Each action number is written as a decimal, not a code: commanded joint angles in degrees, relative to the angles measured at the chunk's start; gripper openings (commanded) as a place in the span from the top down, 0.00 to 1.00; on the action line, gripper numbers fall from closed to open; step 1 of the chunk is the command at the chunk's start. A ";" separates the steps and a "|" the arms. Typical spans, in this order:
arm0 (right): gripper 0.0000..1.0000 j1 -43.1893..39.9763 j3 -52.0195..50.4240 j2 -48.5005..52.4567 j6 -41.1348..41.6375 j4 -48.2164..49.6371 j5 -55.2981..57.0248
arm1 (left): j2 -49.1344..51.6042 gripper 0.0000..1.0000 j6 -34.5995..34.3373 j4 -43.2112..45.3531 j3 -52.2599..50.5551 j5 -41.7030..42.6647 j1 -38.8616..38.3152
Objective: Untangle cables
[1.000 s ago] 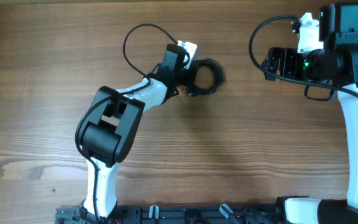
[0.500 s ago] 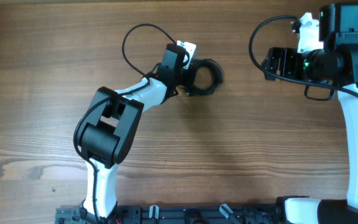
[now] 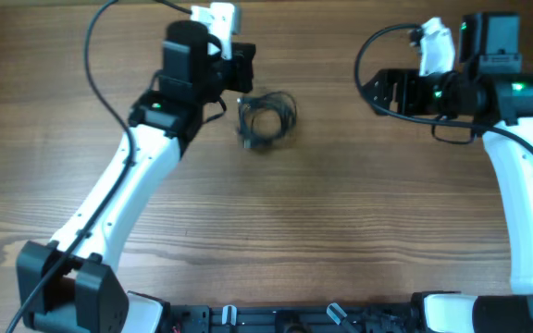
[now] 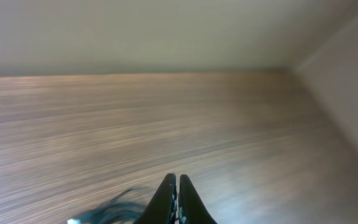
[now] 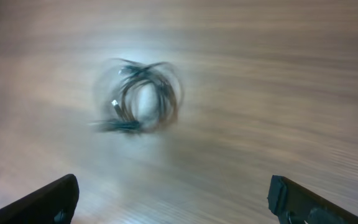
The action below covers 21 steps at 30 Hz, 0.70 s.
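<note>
The cables [image 3: 266,118] lie in a small coiled bundle of thin black cords on the wooden table, with a silvery plug end at the lower left. My left gripper [image 3: 246,68] is shut and empty, just up and left of the bundle and apart from it. In the left wrist view its fingertips [image 4: 177,180] press together, and the cables [image 4: 107,208] blur at the lower left. My right gripper [image 3: 372,91] is wide open and empty, well to the right of the bundle and facing it. The right wrist view shows the cables [image 5: 143,99] ahead of the gripper [image 5: 174,198].
The wooden table [image 3: 340,231] runs across the whole view. Thick black arm cables [image 3: 364,51] loop above the left arm [image 3: 95,55] and beside the right wrist. A rail with clips [image 3: 285,319] lines the front edge.
My left arm has stretched out and pulled its gripper off the bundle, up and to the left. The bundle now lies loose, slightly further left. My right gripper has shifted a little left.
</note>
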 commanded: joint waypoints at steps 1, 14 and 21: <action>0.00 0.24 -4.85 2.47 -8.72 2.60 -21.40 | -1.88 0.96 -9.31 4.17 0.33 15.15 3.28; 0.07 15.28 -7.74 11.23 8.41 12.59 8.63 | -1.79 0.40 -0.33 -13.88 0.26 -15.39 4.90; 0.16 20.59 -7.74 21.14 17.09 15.61 18.40 | 2.10 0.34 4.85 -18.32 0.15 -15.37 4.90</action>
